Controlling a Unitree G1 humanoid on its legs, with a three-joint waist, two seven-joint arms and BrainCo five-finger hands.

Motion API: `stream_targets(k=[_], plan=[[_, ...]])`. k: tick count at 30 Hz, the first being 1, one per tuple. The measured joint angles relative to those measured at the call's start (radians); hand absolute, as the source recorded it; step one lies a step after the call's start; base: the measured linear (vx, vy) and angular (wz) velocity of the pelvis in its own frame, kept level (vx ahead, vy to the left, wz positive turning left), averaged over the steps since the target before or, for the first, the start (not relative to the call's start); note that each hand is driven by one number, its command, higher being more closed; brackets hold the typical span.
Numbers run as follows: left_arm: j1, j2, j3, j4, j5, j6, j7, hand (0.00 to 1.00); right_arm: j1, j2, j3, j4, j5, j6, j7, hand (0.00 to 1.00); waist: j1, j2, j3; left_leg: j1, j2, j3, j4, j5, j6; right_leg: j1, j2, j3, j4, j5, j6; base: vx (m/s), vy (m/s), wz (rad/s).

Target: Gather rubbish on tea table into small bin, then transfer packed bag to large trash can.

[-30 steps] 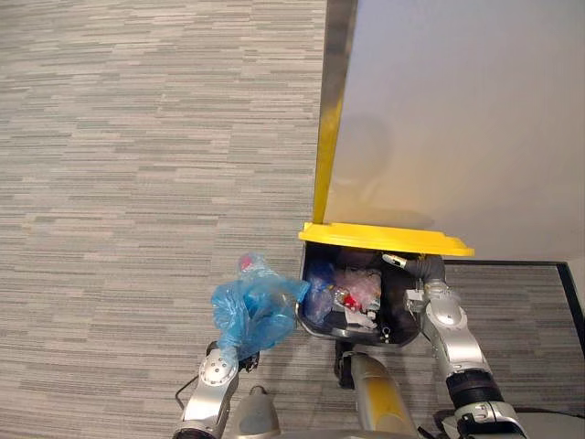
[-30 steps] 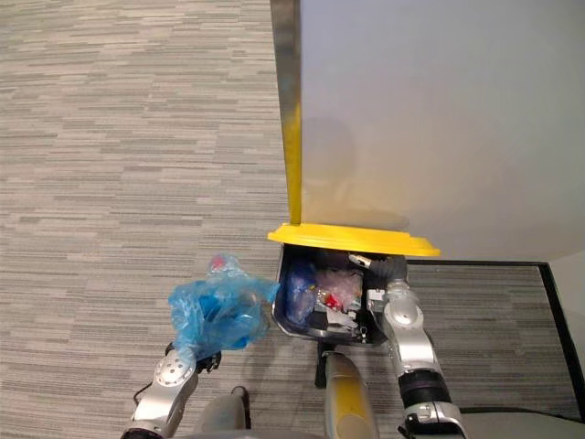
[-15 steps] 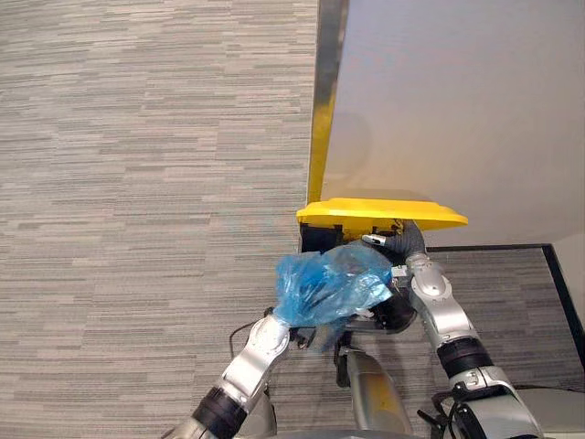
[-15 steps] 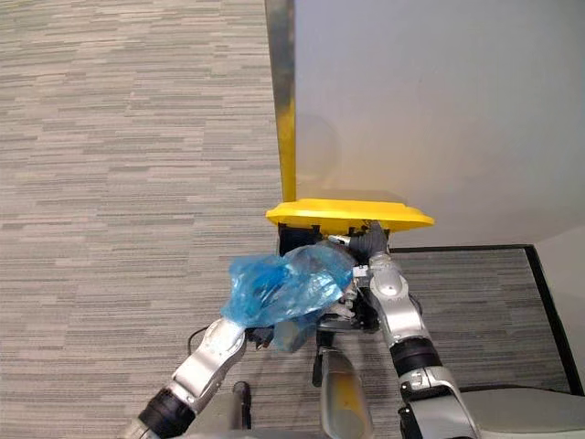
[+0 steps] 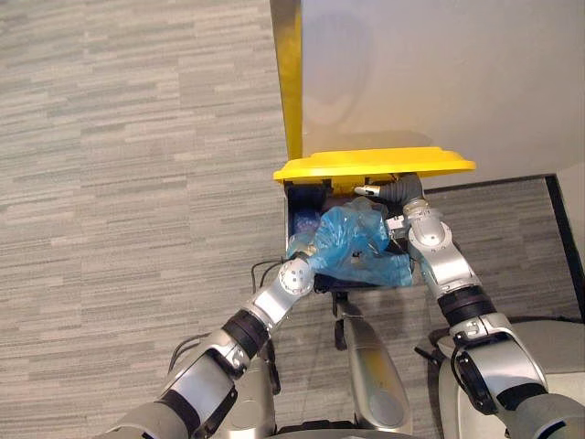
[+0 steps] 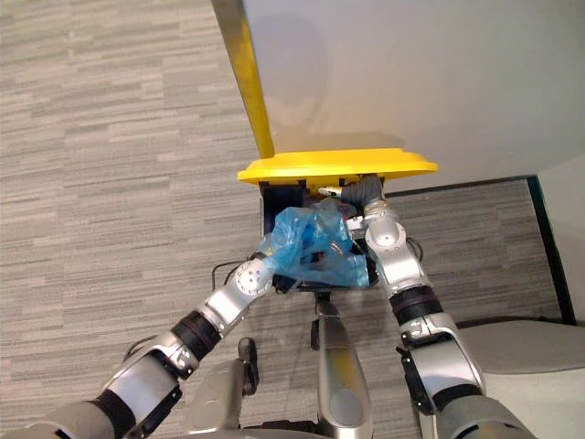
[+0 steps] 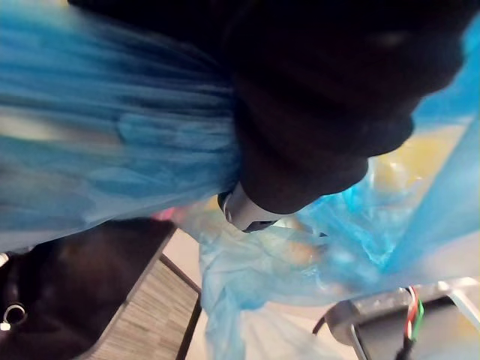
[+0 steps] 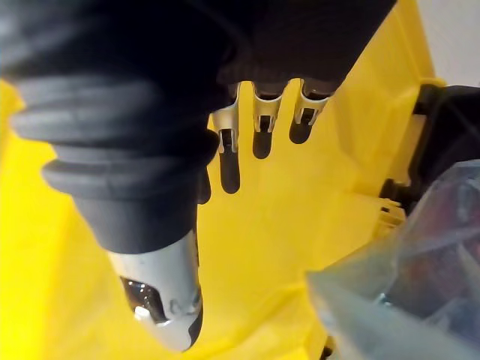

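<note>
Packed bag going into the large trash can (image 5: pixel 292 208)

The blue bag (image 5: pixel 358 243) sits in the can's mouth, below the yellow lid (image 5: pixel 375 165). The right hand (image 8: pixel 259 124) props that lid with flat, straight fingers. The left hand (image 7: pixel 322 105) is buried in plastic, closed on the bag. Next it should release the bag and pull clear.

Looks like an office (grey striped carpet (image 5: pixel 137 137), white wall (image 5: pixel 439 73)).
</note>
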Motion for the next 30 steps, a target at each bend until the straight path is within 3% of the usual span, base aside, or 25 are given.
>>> stream_targets(k=[9, 10, 21, 30], plan=[[-0.077, 0.007, 0.045, 0.166, 0.079, 0.009, 0.022, 1.0, -0.041, -0.069, 0.0, -0.001, -0.084, -0.002, -0.007, 0.0, -0.006, 0.026, 0.027, -0.106, -0.007, -0.003, 0.062, -0.017, 0.015, -0.081, -0.008, 0.005, 0.004, 0.012, -0.01, 0.02, -0.002, 0.0], [-0.082, 0.006, 0.048, 0.187, 0.087, 0.017, 0.024, 0.0, -0.039, -0.071, 0.0, -0.003, -0.099, -0.003, -0.018, 0.0, -0.007, 0.031, 0.035, -0.114, -0.007, -0.006, 0.07, -0.019, 0.015, -0.084, -0.009, 0.004, 0.004, 0.013, -0.009, 0.0, 0.0, 0.0], [-0.085, -0.049, 0.114, 0.231, 0.278, 0.062, 0.044, 0.0, 0.07, -0.035, -0.009, -0.146, -0.169, -0.022, -0.04, 0.0, 0.009, 0.033, 0.036, -0.177, 0.005, 0.018, 0.128, -0.053, 0.013, -0.152, 0.007, 0.032, 0.037, 0.012, -0.009, 0.01, -0.014, -0.08], [-0.044, -0.064, 0.161, 0.253, 0.278, 0.067, 0.045, 0.0, 0.122, -0.018, -0.016, -0.174, -0.175, -0.028, -0.04, 0.0, 0.025, 0.033, 0.036, -0.156, 0.008, 0.034, 0.124, -0.053, 0.012, -0.149, 0.016, 0.049, 0.043, 0.013, -0.009, 0.02, -0.012, -0.06]])
